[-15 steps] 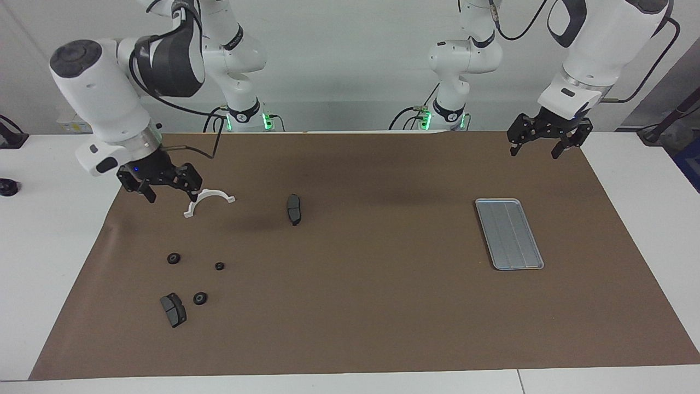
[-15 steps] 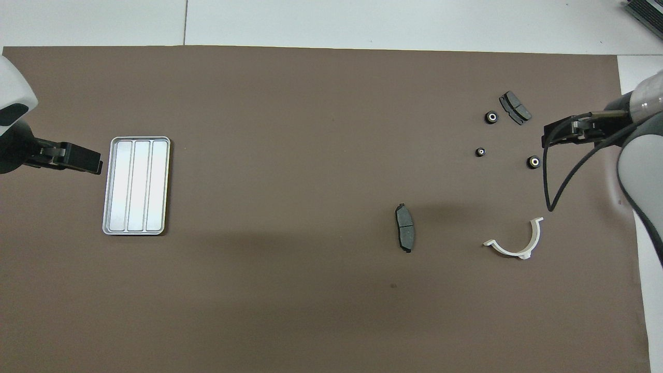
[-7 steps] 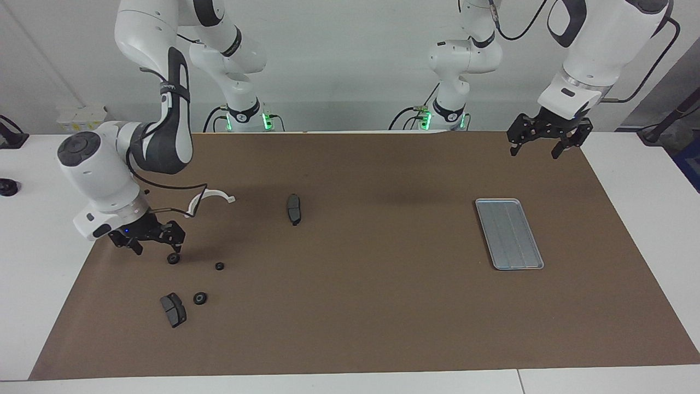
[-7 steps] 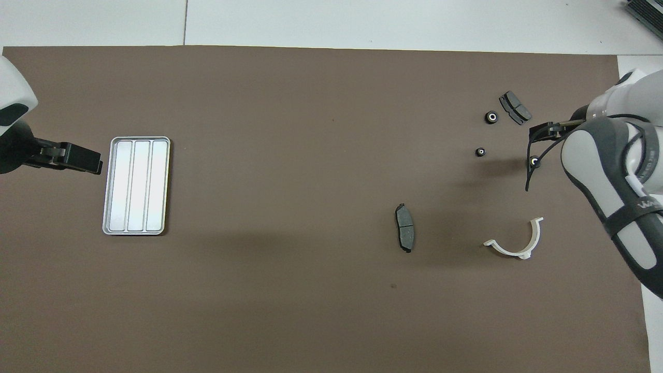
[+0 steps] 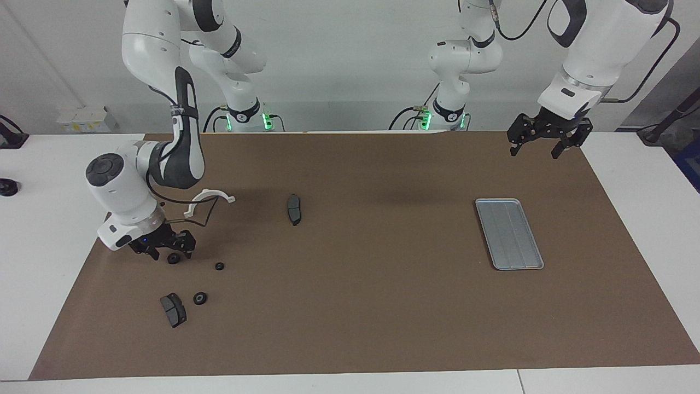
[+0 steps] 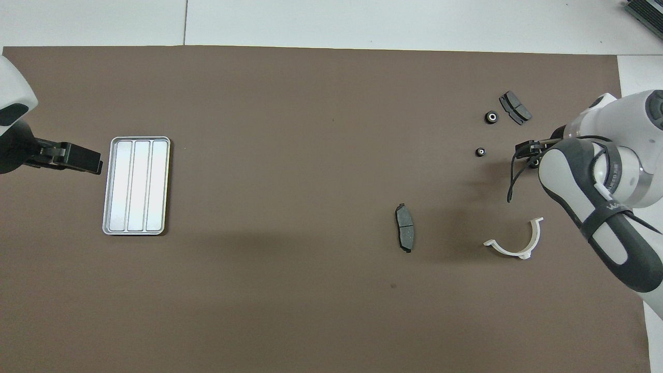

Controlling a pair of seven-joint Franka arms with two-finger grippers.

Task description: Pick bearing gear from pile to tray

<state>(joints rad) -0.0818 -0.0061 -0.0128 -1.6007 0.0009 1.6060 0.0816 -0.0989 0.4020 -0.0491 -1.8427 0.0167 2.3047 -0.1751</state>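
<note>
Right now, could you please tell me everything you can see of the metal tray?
The tray is a flat, silver-grey rectangle that looks like metal, with rounded corners, a low rim and lengthwise grooves dividing its floor into three strips. It lies flat on the brown mat toward the left arm's end of the table, with nothing in it. Nothing touches it; the left hand hangs in the air apart from it.

You have a matt brown paper-like mat (image 5: 383,306), a brushed silver metal tray (image 5: 509,233) (grooved, softly shiny), a smooth white plastic-looking bracket (image 5: 209,200), dull dark grey brake pads (image 5: 293,209) and glossy white arm shells (image 5: 158,44).
</note>
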